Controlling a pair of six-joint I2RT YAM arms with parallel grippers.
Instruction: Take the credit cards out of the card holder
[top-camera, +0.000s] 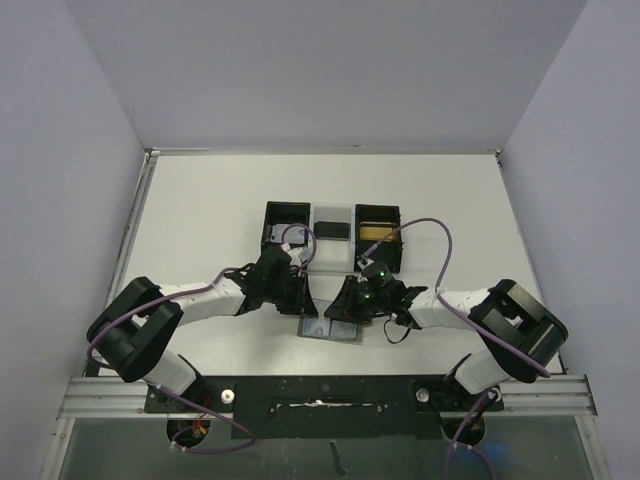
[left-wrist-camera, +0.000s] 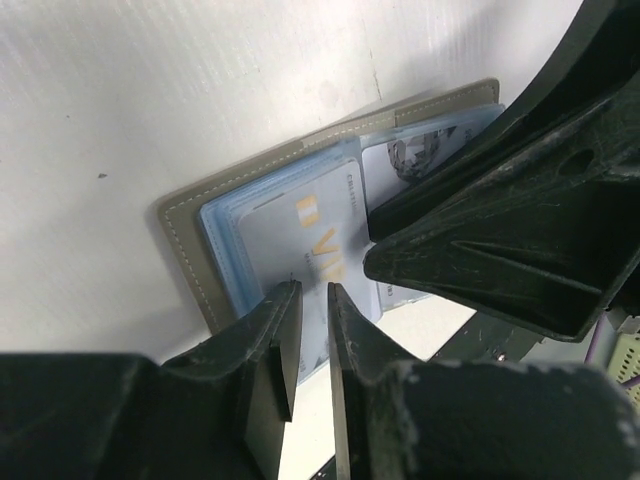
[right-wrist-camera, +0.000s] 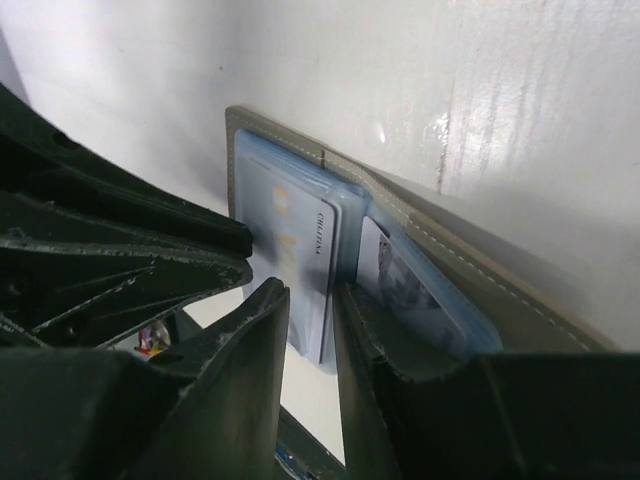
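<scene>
The card holder (top-camera: 330, 329) lies open on the table, grey outside (left-wrist-camera: 185, 230) and blue-grey inside (right-wrist-camera: 480, 270). A pale blue credit card (left-wrist-camera: 290, 240) sticks partly out of one panel (right-wrist-camera: 300, 260). Another card (left-wrist-camera: 420, 150) sits in the other panel (right-wrist-camera: 400, 280). My left gripper (top-camera: 308, 305) hovers over the protruding card's end, its jaws (left-wrist-camera: 313, 290) a narrow gap apart with nothing pinched. My right gripper (top-camera: 350, 308) meets it from the other side, its jaws (right-wrist-camera: 312, 290) slightly apart around the card's long edge without touching it.
A black-and-white three-compartment tray (top-camera: 285, 207) stands just behind the arms. A dark flat item (top-camera: 332, 228) is in its middle part and something yellow (top-camera: 375, 232) in its right part. The two grippers crowd each other over the holder (left-wrist-camera: 500, 230).
</scene>
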